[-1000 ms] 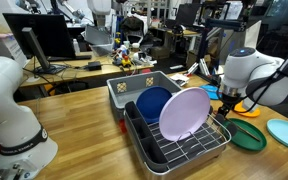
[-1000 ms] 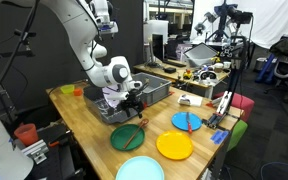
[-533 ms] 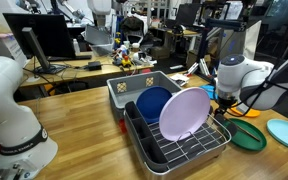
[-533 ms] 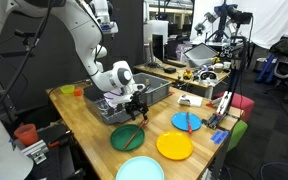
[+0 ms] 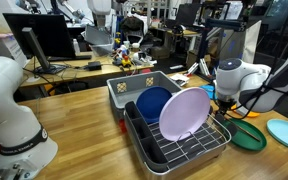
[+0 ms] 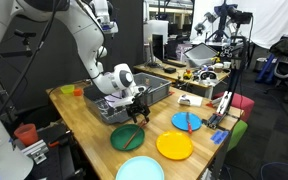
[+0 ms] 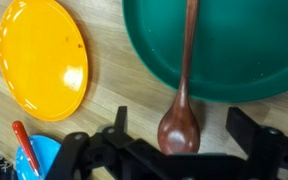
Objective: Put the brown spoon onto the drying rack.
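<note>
The brown spoon (image 7: 187, 65) lies with its thin handle across the green plate (image 7: 254, 45). Its oval bowl hangs past the plate's rim over the wooden table (image 7: 109, 70). The hand (image 7: 182, 122) is spread wide and holds nothing, with one finger on either side of the spoon's bowl. From the wrist view it is hard to say whether the fingertips are down at the spoon's level or somewhat above it. In an exterior view the hand (image 5: 227, 103) sits low over the plate, just beside the drying rack (image 5: 212, 142).

The step in hand is the grasp. The bowl is rounded and smooth, so fingers closing on its widest part could squeeze it out sideways. A small shift toward the neck, where bowl meets handle, would likely give a surer hold. The hand should come down until the fingertips nearly meet the table, then close squarely across the spoon.

The long handle will probably want to tip once it leaves the plate, so the lift should be slow and straight up until it clears the rim. The rack already holds a lavender plate (image 5: 184, 112) and a blue plate (image 5: 152, 103) upright. The spoon should therefore go over the free wires nearest the hand and be laid flat across them.
</note>
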`<state>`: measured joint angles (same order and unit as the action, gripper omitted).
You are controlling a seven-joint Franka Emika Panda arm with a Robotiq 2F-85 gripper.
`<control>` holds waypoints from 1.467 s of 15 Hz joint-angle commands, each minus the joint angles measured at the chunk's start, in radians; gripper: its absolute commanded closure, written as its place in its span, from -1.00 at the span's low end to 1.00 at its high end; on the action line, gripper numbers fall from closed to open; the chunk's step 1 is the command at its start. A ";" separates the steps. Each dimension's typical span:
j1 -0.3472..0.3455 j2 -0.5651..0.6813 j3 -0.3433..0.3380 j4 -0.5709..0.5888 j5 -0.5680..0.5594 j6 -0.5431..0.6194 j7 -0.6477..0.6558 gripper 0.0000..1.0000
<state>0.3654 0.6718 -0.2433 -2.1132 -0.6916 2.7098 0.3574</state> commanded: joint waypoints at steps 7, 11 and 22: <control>-0.006 0.032 0.006 0.024 -0.021 -0.003 0.027 -1.00; -0.014 0.031 0.007 0.026 -0.019 0.017 0.027 -0.83; -0.060 0.060 0.048 0.039 0.040 0.024 -0.015 -0.39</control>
<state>0.3452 0.7097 -0.2295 -2.0912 -0.6862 2.7169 0.3763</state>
